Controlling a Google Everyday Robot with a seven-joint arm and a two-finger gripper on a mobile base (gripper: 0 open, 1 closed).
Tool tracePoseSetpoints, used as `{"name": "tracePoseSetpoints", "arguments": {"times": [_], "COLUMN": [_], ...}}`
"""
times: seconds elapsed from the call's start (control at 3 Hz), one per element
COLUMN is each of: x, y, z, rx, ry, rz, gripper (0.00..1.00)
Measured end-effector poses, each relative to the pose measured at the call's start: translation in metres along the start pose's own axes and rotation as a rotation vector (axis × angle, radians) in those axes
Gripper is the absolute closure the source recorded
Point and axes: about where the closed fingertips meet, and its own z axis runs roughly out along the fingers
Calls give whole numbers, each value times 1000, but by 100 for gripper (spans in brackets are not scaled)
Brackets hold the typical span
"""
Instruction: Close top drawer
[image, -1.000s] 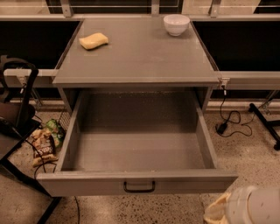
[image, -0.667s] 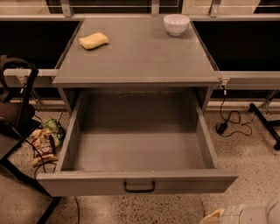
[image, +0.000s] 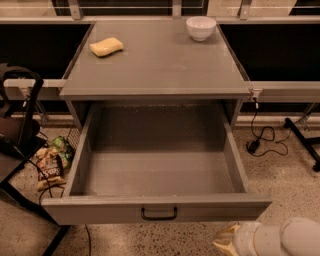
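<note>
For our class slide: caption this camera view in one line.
Top drawer stands open and empty; gripper at bottom right, below its front panel.

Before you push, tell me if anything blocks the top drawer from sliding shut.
Nothing visible does. The drawer stands open with nothing inside, and the gripper, low at the right near its front, has only floor between.

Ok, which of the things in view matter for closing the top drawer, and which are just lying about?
For the job:
top drawer, pulled open
black handle at its front centre
gripper, low by the drawer's front right corner, not touching it

Lying about:
yellow sponge and white bowl on the cabinet top
snack bags and cable on the floor
</note>
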Motion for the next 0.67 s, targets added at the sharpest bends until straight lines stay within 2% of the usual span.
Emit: {"name": "tracePoseSetpoints", "arguments": {"times": [0.33, 0.67], "x": [-16, -17], "y": [-13, -13], "z": [18, 19], "rx": [3, 2], "ry": [-48, -49], "rz": [-17, -19], "gripper": [100, 100]}}
